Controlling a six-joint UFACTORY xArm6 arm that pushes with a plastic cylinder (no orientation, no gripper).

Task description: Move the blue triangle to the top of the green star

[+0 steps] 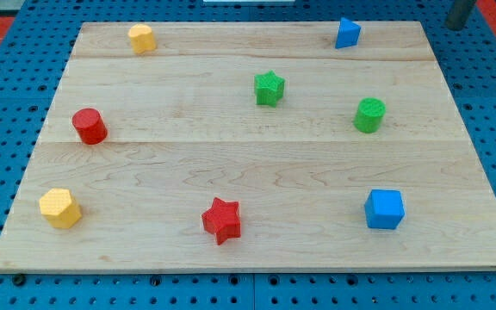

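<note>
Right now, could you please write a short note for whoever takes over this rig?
My tip is at the view's top right corner, off the board, touching no block.
The blue triangle sits at the board's top edge, up and to the right of the green star, well apart from it.
Done: nothing visible yet.
Left: push the triangle leftward until it sits just above the star.

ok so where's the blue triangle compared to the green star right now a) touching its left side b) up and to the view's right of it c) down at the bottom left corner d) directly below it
b: the blue triangle sits near the board's top edge, up and to the view's right of the green star, with bare wood between them. My tip's very end is visible; a dark rod shows at the view's top right corner.
</note>
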